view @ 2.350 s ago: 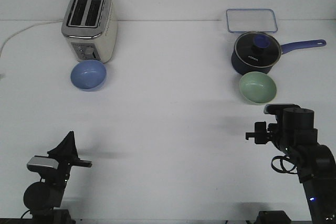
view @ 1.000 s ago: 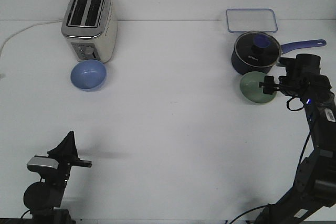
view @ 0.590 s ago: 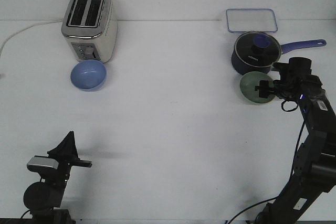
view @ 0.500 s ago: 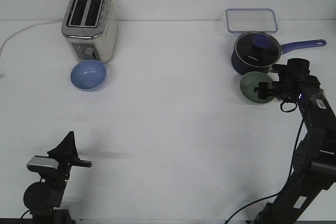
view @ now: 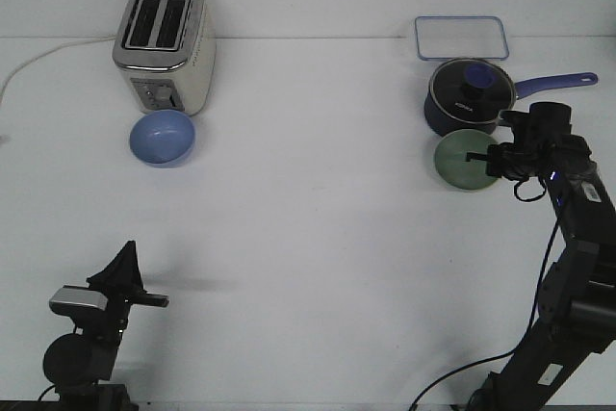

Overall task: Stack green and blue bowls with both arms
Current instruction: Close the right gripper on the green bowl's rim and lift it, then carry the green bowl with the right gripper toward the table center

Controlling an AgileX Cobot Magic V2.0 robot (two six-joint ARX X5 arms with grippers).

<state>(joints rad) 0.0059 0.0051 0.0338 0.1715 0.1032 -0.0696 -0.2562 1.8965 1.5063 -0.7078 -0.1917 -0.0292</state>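
The pale green bowl (view: 456,161) sits at the right of the table, just in front of the saucepan, and looks tipped with its opening toward me. My right gripper (view: 485,157) is at its right rim, with fingers over the rim and shut on it. The periwinkle blue bowl (view: 162,137) stands upright at the left, in front of the toaster. My left gripper (view: 124,265) rests low near the front left edge, far from both bowls, fingers together and empty.
A silver toaster (view: 162,45) stands at the back left with a white cord (view: 38,60) trailing left. A dark blue lidded saucepan (view: 467,95) sits right behind the green bowl, its handle pointing right. A clear container (view: 460,38) lies behind that.
My right arm swung from the front right up to the green bowl and closed on its right rim. The bowl shifted slightly left and tipped. The left arm has not moved.
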